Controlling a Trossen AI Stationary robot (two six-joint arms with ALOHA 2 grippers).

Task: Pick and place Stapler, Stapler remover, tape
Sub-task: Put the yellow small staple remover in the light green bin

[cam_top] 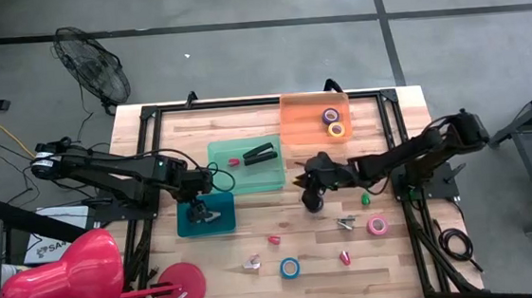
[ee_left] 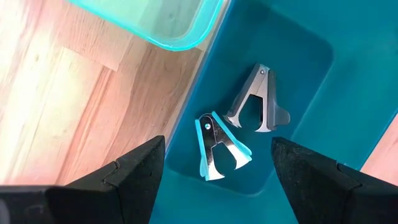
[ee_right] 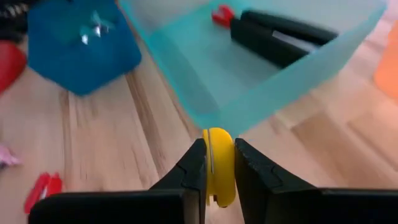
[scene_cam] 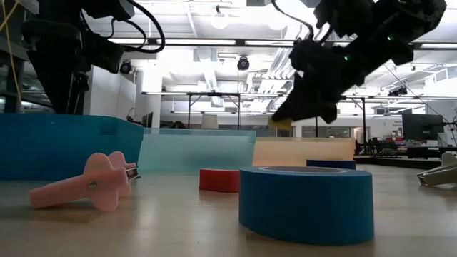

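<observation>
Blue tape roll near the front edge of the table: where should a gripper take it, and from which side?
The blue tape roll lies flat with its hole facing up and bare wood around it. Probably best to come straight down from above, one finger in the hole and one outside, pinching the ring wall.

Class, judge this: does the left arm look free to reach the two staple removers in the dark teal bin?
Probably yes: the left gripper hangs open right above the staple removers in the dark teal bin, nothing between.
</observation>
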